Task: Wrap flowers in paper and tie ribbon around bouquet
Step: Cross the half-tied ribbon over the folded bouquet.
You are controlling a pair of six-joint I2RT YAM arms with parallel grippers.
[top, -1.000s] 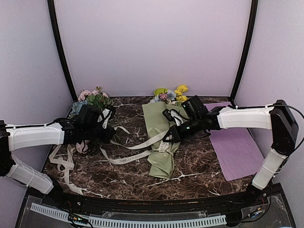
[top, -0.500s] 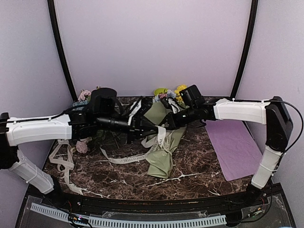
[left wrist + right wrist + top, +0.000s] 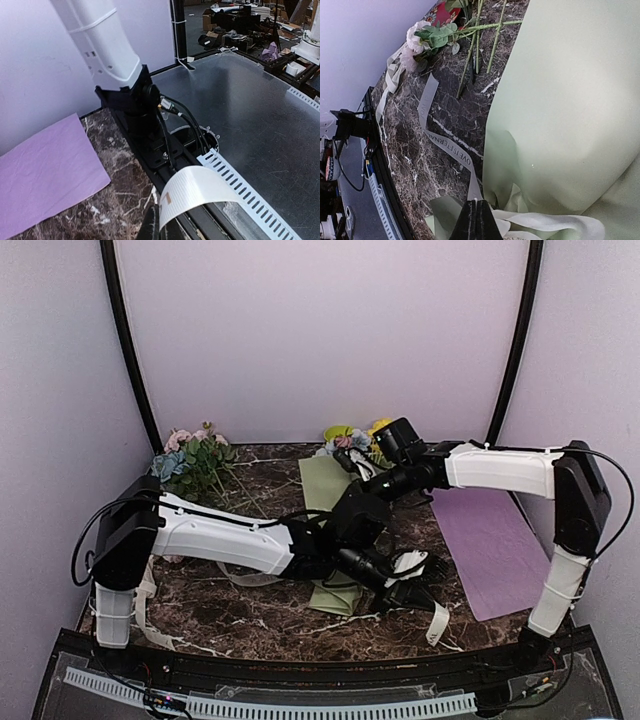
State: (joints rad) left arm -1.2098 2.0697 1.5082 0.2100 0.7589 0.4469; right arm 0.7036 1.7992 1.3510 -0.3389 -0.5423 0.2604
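Note:
The bouquet [image 3: 322,480], a sage-green paper cone, lies mid-table with yellow, blue and pink flower heads [image 3: 356,436] at its far end. My left arm reaches across its narrow end. The left gripper [image 3: 422,588] is shut on the cream ribbon [image 3: 437,623], whose end hangs near the front edge. In the left wrist view the ribbon [image 3: 200,187] curls out of the shut left gripper [image 3: 156,226]. My right gripper [image 3: 365,485] is over the cone, partly behind the left arm. The right wrist view shows the right gripper [image 3: 479,212] shut on the lettered ribbon [image 3: 445,142] beside the green paper [image 3: 570,100].
A flat purple sheet [image 3: 495,550] lies at the right, under the right arm. A loose cluster of pink and blue blooms [image 3: 195,458] sits at the back left, with more ribbon [image 3: 135,590] trailing along the left edge. The slotted front rail [image 3: 250,197] is close to the left gripper.
My left arm has swung from the left side across the bouquet to the front right, carrying the ribbon. The right gripper has moved slightly toward the flower end.

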